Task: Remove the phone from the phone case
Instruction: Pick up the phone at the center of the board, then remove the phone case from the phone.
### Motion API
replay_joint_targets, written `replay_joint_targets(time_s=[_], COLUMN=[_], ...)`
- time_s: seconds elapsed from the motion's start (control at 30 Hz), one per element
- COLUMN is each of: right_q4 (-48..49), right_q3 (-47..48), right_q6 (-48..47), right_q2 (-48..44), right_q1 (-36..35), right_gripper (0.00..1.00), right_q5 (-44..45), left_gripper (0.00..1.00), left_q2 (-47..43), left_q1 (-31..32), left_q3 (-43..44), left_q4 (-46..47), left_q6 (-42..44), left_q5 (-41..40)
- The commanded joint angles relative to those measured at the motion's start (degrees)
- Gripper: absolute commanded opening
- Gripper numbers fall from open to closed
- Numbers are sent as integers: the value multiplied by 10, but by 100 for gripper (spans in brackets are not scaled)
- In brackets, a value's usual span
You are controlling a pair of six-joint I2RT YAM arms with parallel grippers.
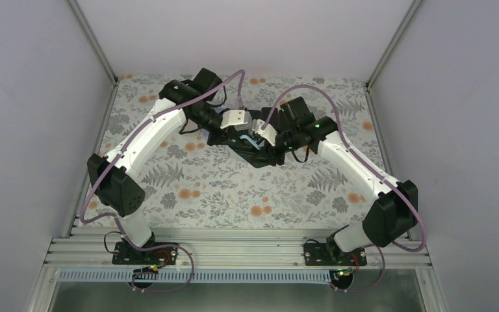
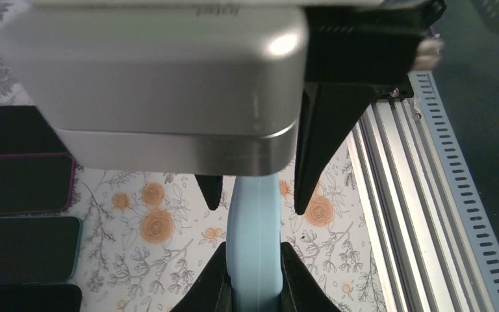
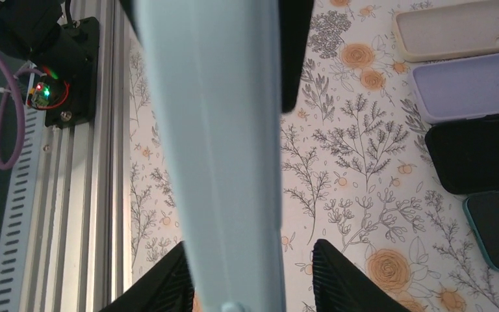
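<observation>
You're holding the blue phone case [image 2: 255, 221] up off the table: left gripper [image 2: 255, 276] clamping one end, right gripper [image 3: 253, 273] jaws standing apart round it. Can't tell if the phone's inside. Pulling w/ right before it's biting risks slipping and dropping.

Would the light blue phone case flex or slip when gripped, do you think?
The light blue phone case looks matte and rubbery, so probably grippy. Edge-on in the left gripper it is thin, so likely light and bendy.
</observation>
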State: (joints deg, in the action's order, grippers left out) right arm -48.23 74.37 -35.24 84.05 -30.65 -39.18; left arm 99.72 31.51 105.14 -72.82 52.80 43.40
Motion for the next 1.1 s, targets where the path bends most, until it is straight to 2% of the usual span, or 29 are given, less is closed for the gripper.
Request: replay_joint_targets(time_s=[0.0, 0.2, 0.27, 0.37, 0.47, 0.53, 0.67, 0.8, 0.93, 1.07], right_q4=[21, 26, 28, 30, 31, 42, 82, 137, 218, 341], right_q3=[-7, -11, -9, 3, 24, 39, 65, 98, 127, 131], right_q6=[24, 50, 57, 67, 76, 90, 134, 199, 291, 431], right_q2=[-8, -4, -4, -2, 0, 0, -3, -3, 4, 9], right_q1=[-10, -9, -8, 1, 22, 39, 77, 118, 161, 189], right_gripper=[39, 17, 12, 6, 4, 4, 4, 4, 4, 4], right_q5=[5, -24, -34, -57, -103, -140, -208, -265, -331, -383], left_gripper=[3, 8, 12, 31, 54, 62, 66, 69, 69, 69], left_q2=[9, 24, 26, 33, 43, 41, 5, -50, -62, -71], left_q1=[-3, -7, -13, -29, -61, -91, -137, -146, -146, -142], left_q3=[25, 53, 60, 86, 120, 126, 78, 0, -29, -70], left_q4=[-3, -9, -9, -14, -13, 14, 147, 286, 336, 400], left_q6=[-27, -41, -46, -58, -80, -113, -220, -312, -356, -396], left_q5=[21, 30, 44, 66, 111, 153, 217, 223, 245, 257])
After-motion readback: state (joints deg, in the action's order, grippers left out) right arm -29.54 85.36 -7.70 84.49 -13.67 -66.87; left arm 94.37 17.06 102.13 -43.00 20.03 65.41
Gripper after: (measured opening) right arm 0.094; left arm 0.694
